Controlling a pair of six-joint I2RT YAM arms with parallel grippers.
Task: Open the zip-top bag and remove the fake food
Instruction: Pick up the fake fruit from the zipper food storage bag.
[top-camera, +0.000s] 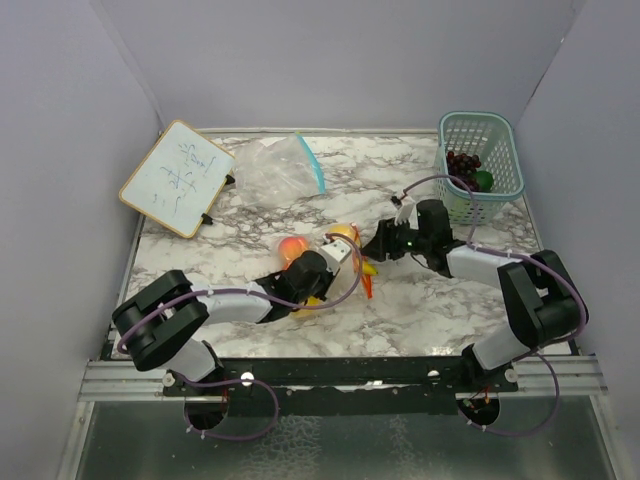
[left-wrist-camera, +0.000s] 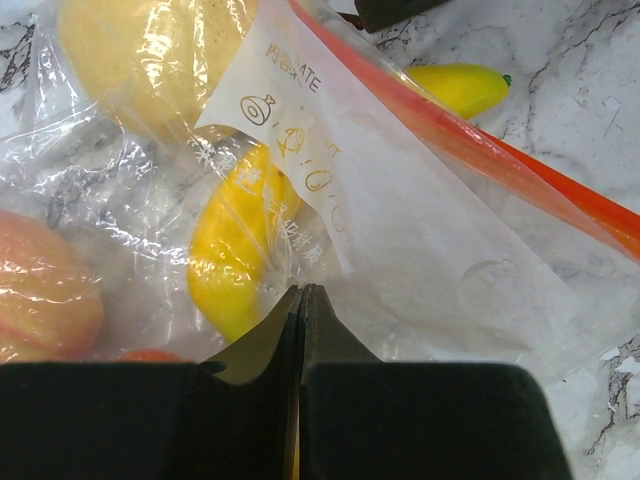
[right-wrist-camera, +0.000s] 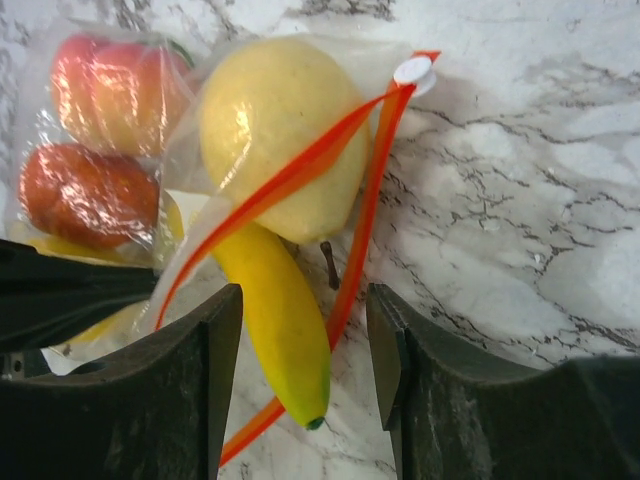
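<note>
The marble table (top-camera: 430, 305) took up the whole floor of the booth. On its far left corner lay a small whiteboard (top-camera: 177, 178), and on the far right stood a teal basket (top-camera: 478, 119). Between them a second clear bag with a blue seal (top-camera: 275, 168) lay flat. Nearer the arms, at mid-table, the zip-top bag (right-wrist-camera: 180, 215) with the orange seal lay on its side, its mouth agape. The left gripper (left-wrist-camera: 301, 300) was pinched tight on the bag's clear film. The right gripper (right-wrist-camera: 305, 305) stood half spread, a finger on each side of the banana (right-wrist-camera: 275, 320) but not clamping it. The banana's tip poked out between the two orange strips onto the marble. Inside the bag a big pale yellow fruit (right-wrist-camera: 270, 120) sat by the mouth, with a peach (right-wrist-camera: 115, 90) and a red-orange tomato (right-wrist-camera: 85, 195) behind it. In the basket lay dark grapes (top-camera: 462, 162) and a green ball (top-camera: 484, 180). The white slider (right-wrist-camera: 412, 71) sat at the seal's end.
</note>
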